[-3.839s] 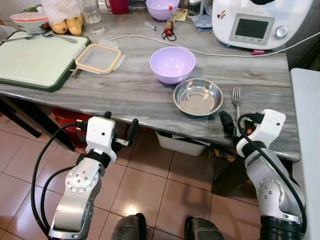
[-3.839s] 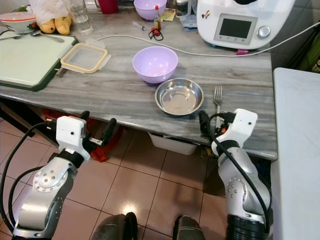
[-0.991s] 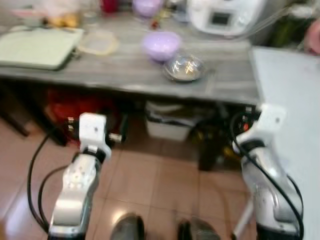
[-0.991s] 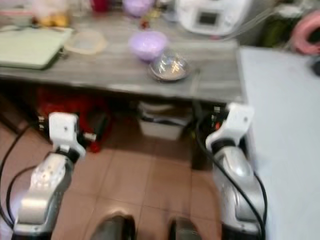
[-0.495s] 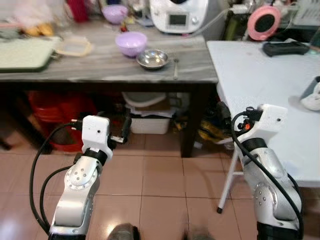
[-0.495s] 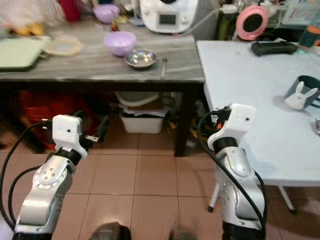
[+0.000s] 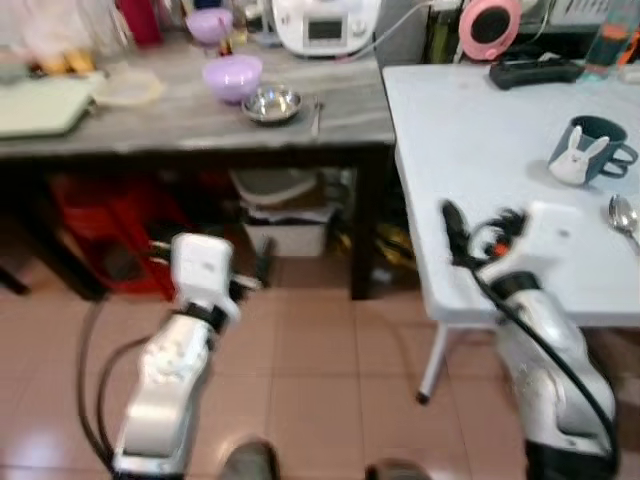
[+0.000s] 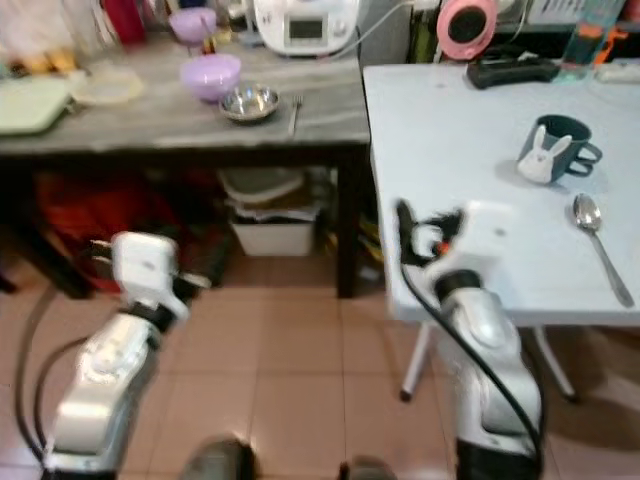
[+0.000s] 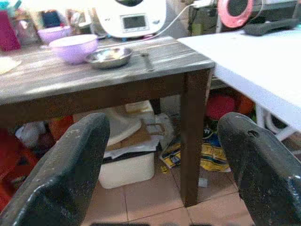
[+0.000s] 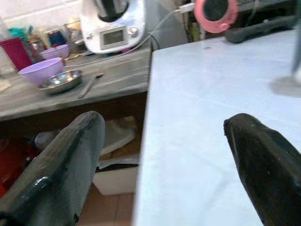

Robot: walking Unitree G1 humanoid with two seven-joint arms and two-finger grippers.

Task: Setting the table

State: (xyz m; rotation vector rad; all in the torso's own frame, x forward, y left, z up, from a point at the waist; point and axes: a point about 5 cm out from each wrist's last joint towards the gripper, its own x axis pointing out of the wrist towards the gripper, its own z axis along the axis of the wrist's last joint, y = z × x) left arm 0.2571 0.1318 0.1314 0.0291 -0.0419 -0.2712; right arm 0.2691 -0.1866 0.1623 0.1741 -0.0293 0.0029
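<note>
Spoon (image 8: 598, 243) seemingly untouched; both end effectors wide, empty.

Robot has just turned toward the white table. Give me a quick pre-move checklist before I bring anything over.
1. Left gripper empty, fingers apart: ok.
2. Right gripper empty, fingers apart: ok.
3. White table has bare surface near its front edge: ok.
4. Spoon and bunny mug already on it: ok.
5. Steel bowl, fork, purple bowl not yet moved off grey counter: not ok.
6. Image sharp enough for fine placement: not ok, blurred.
</note>
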